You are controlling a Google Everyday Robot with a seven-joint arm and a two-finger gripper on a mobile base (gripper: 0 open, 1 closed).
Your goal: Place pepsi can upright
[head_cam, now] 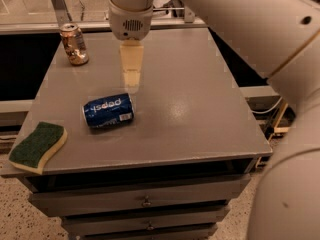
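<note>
The pepsi can (108, 110) is dark blue with white lettering and lies on its side on the grey table (190, 109), left of centre. My gripper (132, 80) hangs from the white wrist above the table, just behind and slightly right of the can, a short way above it. Its pale fingers point down and hold nothing.
A gold-bronze shiny can (74, 44) stands upright at the back left corner. A green and yellow sponge (38, 146) lies at the front left edge, partly overhanging. Drawers sit under the tabletop. My large white arm fills the right side of the view.
</note>
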